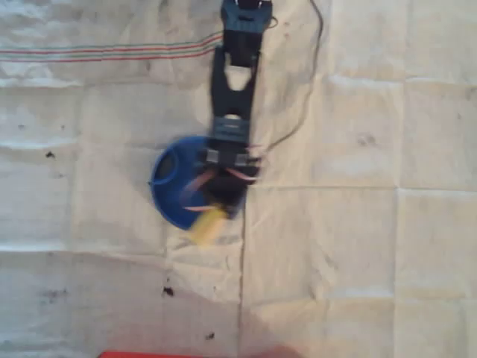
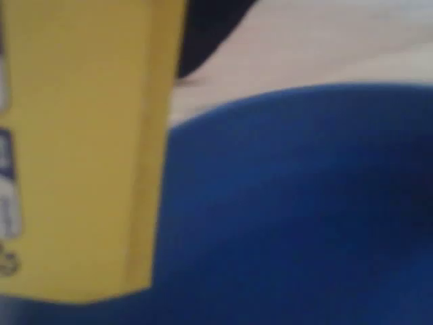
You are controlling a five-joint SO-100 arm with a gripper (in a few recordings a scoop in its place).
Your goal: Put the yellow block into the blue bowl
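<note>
Claw [image 1: 212, 211] grips yellow block [image 1: 206, 226], long axis diagonal, at blue bowl [image 1: 170, 179] rim.

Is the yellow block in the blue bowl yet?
Not yet: overhead, the yellow block sticks out past the blue bowl rim, at the tool.

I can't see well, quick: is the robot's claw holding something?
Gripper: jaws shut on the yellow block, at the blue bowl's rim.

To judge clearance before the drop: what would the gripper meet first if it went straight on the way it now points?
Probably the blue bowl: the gripper, holding the yellow block, points down at its near rim. Blur leaves depth unclear, so the cloth just outside is possible.
</note>
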